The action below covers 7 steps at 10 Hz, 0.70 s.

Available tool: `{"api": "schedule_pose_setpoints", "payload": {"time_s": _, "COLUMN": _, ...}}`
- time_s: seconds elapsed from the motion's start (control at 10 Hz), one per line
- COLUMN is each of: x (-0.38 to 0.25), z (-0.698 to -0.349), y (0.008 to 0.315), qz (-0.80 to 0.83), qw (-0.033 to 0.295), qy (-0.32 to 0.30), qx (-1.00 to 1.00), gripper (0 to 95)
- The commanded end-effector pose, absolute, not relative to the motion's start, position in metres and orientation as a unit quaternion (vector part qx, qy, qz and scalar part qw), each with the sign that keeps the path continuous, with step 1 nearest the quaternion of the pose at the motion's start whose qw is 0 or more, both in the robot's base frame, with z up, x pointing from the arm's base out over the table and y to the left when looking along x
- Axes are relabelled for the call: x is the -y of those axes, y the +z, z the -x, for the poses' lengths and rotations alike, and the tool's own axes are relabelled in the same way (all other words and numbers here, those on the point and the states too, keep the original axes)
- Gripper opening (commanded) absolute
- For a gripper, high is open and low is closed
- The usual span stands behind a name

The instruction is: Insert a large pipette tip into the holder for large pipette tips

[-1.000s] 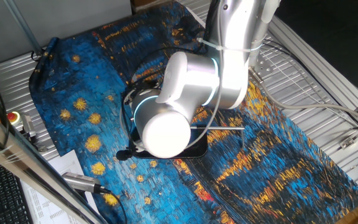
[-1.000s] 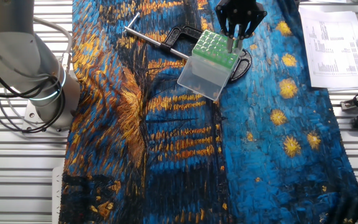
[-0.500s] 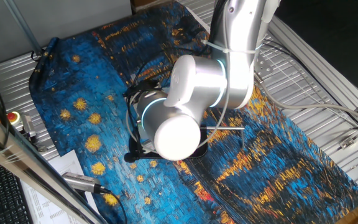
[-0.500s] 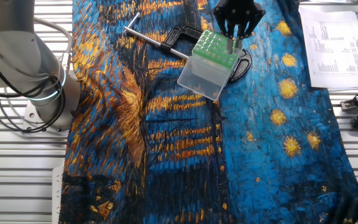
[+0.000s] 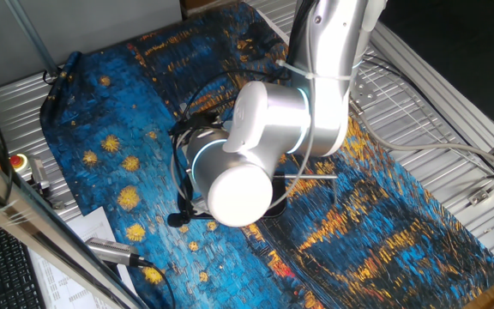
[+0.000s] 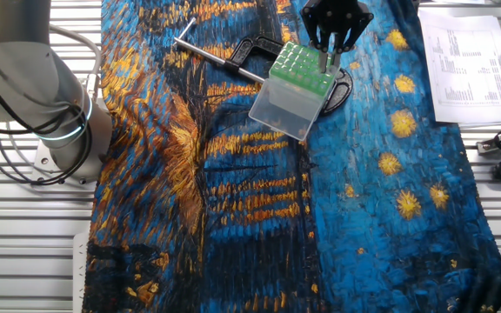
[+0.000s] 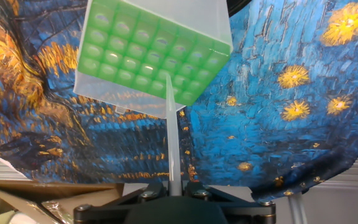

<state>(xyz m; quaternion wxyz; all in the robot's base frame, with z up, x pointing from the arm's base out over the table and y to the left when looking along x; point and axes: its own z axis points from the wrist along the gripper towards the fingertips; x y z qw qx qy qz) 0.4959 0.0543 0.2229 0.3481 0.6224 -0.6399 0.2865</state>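
In the hand view my gripper [image 7: 174,184] is shut on the large pipette tip [image 7: 171,130], a clear thin tube running straight up the frame. Its narrow end lies over the near edge row of holes in the bright green top of the holder [image 7: 148,53]. I cannot tell whether it has entered a hole. In the other fixed view the black gripper [image 6: 327,61] hangs over the far right edge of the holder [image 6: 296,76], which stands tilted on the painted cloth. In one fixed view the arm's white joint [image 5: 247,172] hides the holder and part of the gripper.
A black C-shaped clamp [image 6: 252,45] with a grey screw rod [image 6: 205,52] lies just behind and under the holder. The robot base [image 6: 37,104] stands at the left. Printed paper [image 6: 468,61] and cables lie at the right, off the cloth [image 6: 259,200].
The arm's big joint swung slightly right, then back a little. The gripper with the tip has stayed over the holder's edge with almost no shift.
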Motion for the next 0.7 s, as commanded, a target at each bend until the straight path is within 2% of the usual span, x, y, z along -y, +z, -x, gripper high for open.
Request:
{"api": "schedule_pose_setpoints", "payload": {"time_s": 0.1, "x": -0.0546, "z": -0.4969, "y": 0.2227, "qz": -0.62, "qw": 0.349, "qy": 0.287, "qx": 0.642, "gripper": 0.0}}
{"api": "schedule_pose_setpoints", "payload": {"time_s": 0.7, "x": -0.0567, "z": -0.4983, "y": 0.2242, "qz": -0.613, "qw": 0.346, "qy": 0.312, "qx": 0.638, "gripper": 0.0}}
